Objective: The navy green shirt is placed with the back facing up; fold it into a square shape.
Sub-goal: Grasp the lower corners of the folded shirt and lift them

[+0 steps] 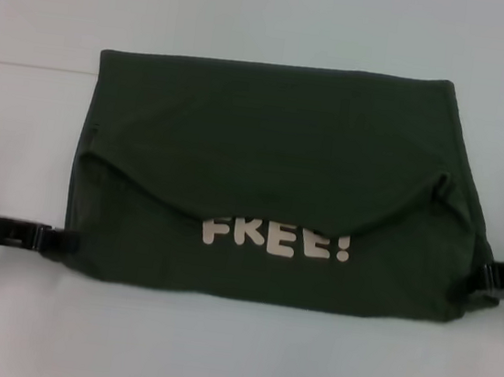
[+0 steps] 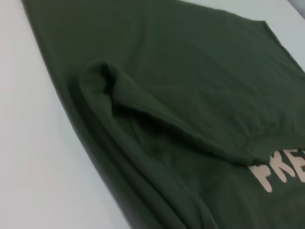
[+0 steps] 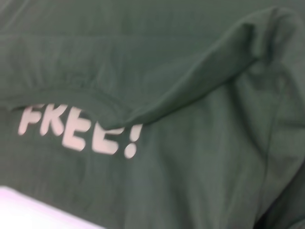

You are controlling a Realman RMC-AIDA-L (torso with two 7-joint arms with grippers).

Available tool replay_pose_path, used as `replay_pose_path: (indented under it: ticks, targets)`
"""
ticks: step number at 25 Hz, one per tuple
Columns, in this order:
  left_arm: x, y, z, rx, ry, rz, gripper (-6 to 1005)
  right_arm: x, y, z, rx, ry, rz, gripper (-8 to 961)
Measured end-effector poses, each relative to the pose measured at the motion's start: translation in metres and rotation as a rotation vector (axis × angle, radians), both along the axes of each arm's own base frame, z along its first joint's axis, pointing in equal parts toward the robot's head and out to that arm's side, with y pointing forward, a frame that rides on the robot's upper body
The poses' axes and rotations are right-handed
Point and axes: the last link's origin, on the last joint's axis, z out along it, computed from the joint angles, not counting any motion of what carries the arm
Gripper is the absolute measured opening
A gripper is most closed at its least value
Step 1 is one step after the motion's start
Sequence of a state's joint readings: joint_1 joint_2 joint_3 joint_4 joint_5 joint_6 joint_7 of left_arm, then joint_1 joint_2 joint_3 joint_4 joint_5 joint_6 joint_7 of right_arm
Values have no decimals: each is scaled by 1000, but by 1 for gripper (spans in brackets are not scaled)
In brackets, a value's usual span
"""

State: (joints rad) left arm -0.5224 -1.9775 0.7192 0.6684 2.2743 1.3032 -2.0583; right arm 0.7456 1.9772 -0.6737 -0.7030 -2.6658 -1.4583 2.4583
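Dark olive-green cotton-like fabric, matte: the navy green shirt [image 1: 274,154], lying at the middle of the table [image 1: 214,349], folded into a broad rectangle wider than deep. A curved flap of cloth is folded toward the near side over the lower layer; its edge partly covers white block lettering [image 1: 275,239] reading "FREE!", so the shirt does carry a print. Far edge straight; left and right edges slope outward toward the near corners; a small pucker sits at each end of the flap. Surface: pale, plain tabletop, with a faint seam line running across behind the shirt. Left gripper [image 1: 60,240] at the shirt's near left corner, right gripper [image 1: 488,274] at the near right corner, both touching the cloth edge; whether either pincer is clenched or released cannot be told. Bare tabletop lies on all sides, widest along the near edge.
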Motion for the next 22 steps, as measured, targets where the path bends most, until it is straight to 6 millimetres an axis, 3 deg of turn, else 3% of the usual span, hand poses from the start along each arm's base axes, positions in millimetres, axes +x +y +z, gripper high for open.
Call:
replay_pose_path:
  ticks: [13, 22]
  targets:
    - [2, -50, 26, -379, -35, 176, 58, 8, -60, -2, -321, 106, 130, 50]
    - [7, -81, 26, -604, -57, 204, 58, 14, -91, -7, -484, 145, 198, 51]
